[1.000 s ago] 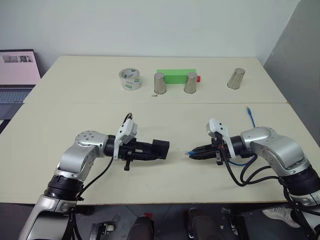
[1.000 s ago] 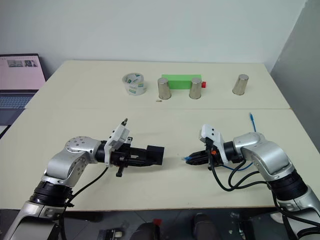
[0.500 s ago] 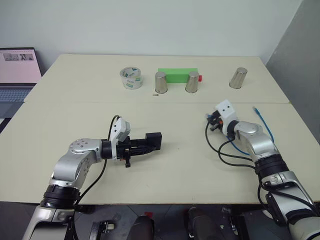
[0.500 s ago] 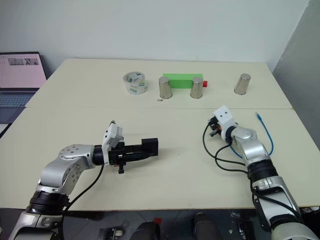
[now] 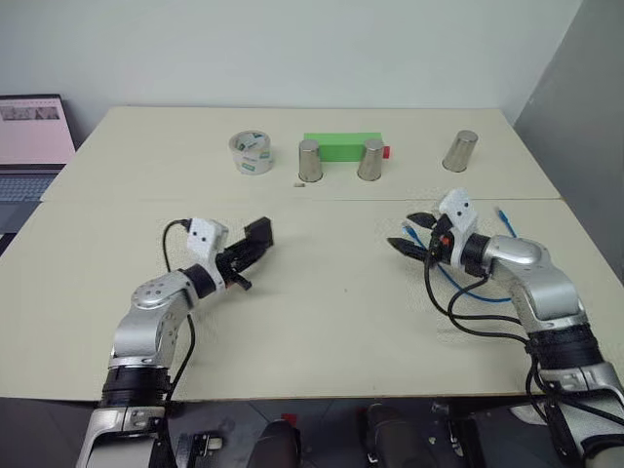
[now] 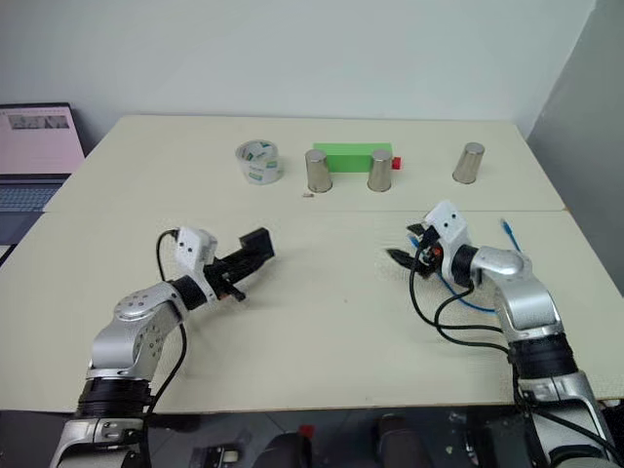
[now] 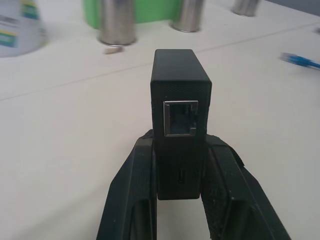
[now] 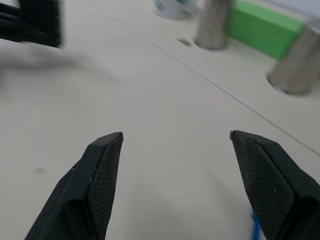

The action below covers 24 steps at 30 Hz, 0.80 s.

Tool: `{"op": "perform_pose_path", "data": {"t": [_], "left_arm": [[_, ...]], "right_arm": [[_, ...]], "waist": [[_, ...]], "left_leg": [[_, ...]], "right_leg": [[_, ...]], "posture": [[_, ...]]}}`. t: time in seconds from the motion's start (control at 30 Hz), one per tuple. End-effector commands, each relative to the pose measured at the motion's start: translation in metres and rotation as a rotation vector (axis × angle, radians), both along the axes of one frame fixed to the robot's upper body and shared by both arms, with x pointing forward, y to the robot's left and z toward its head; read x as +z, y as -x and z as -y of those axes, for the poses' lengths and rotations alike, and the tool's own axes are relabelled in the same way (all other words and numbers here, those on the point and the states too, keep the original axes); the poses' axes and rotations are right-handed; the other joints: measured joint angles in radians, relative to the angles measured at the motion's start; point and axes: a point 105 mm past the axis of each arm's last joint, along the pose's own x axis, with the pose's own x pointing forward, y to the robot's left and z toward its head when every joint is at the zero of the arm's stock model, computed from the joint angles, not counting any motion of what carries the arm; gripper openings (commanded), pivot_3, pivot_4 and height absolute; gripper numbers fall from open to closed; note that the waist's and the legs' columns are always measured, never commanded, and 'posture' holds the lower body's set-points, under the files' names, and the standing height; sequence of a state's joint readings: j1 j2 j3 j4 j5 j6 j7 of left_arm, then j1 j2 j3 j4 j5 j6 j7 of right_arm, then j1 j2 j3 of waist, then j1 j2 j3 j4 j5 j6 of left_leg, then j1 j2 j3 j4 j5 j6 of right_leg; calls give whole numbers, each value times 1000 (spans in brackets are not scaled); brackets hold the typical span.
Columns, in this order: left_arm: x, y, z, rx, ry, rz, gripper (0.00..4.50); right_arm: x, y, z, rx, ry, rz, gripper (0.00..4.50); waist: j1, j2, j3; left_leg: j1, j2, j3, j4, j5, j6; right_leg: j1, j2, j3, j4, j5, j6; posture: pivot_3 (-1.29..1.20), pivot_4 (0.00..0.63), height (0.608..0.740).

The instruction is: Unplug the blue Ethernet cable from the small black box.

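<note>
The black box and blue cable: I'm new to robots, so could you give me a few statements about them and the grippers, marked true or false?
1. The left gripper holds the black box. True.
2. The blue cable is plugged into the box. False: its port is empty, and the cable lies by the right arm.
3. The right gripper is open. True.
4. The right gripper grips the cable's plug. False: nothing is between its fingers.
5. Three metal cups stand on the table. True.
</note>
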<state>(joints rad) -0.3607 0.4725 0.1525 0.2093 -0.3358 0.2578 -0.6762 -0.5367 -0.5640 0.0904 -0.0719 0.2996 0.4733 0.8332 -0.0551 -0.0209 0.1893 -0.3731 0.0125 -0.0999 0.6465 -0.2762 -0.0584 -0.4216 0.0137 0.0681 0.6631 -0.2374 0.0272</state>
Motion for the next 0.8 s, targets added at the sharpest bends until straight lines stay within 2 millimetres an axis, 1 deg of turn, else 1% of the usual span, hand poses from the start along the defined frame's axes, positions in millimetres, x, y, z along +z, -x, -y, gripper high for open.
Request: {"op": "perform_pose_path", "data": {"t": [0.03,0.07,0.17,0.27,0.37,0.43,0.5,0.57,0.6,0.63,0.73,0.77,0.8], "left_arm": [[8,-16,-35,254,-79,152,797],[6,-19,-44,326,-82,172,797],[-11,-24,-56,435,-73,163,797],[-23,-26,-56,458,-81,156,797],[-37,-24,-57,476,-84,135,797],[-47,-21,-55,479,-67,112,1518],[-55,-17,-53,469,-40,95,1848],[-59,-12,-52,467,-6,87,2277],[-59,-11,-52,471,6,87,2606],[-60,-8,-52,470,11,88,2806],[-62,1,-58,495,27,74,3516],[-63,3,-60,503,16,64,3621],[-66,6,-60,501,3,48,3817]], "right_arm": [[13,19,-32,121,20,50,3607],[13,21,-39,136,22,50,3607],[9,20,-53,151,38,36,3607],[5,19,-56,150,52,24,3607],[2,16,-56,142,63,17,3607],[1,16,-56,137,65,14,3625],[1,16,-56,137,65,11,3625],[1,18,-57,148,60,4,3625],[1,20,-57,154,57,0,3625],[2,23,-59,174,49,-5,3625],[4,30,-61,214,35,-16,3625],[4,30,-62,217,37,-16,3625],[4,32,-62,223,41,-18,3625]], "waist": [[3,0,0],[3,0,0],[4,0,0],[10,0,0],[21,0,0],[22,0,-1],[22,1,-1],[21,1,-1],[19,1,-1],[19,1,-1],[14,2,-2],[13,2,-2],[10,2,-2]], "left_leg": [[1,0,0,0,0,0],[1,0,0,0,0,0],[3,0,0,0,0,0],[2,-1,0,1,0,0],[2,-2,0,0,0,0],[2,-2,0,0,0,0],[3,-2,0,0,0,0],[4,-1,1,0,0,0],[5,-1,2,0,0,0],[6,-1,3,0,0,0],[8,-1,3,-1,0,0],[9,-1,3,-1,0,0],[9,-1,3,-1,0,0]], "right_leg": [[1,0,0,0,-1,1],[1,0,0,0,-2,4],[1,0,1,0,0,4],[1,0,0,0,0,4],[1,-1,0,0,3,1],[1,-1,0,0,3,1],[2,-1,0,0,2,1],[3,-1,0,0,2,2],[3,-1,1,0,2,2],[4,-1,1,0,1,3],[7,-1,2,0,0,5],[7,-1,2,0,0,5],[7,-1,2,0,0,5]], "posture": [[0,150,740],[0,150,740],[0,150,740],[0,150,740],[0,150,740],[0,150,740],[0,150,740],[0,150,740],[0,150,740],[0,150,740],[0,150,740],[0,150,740],[0,150,740]]}}
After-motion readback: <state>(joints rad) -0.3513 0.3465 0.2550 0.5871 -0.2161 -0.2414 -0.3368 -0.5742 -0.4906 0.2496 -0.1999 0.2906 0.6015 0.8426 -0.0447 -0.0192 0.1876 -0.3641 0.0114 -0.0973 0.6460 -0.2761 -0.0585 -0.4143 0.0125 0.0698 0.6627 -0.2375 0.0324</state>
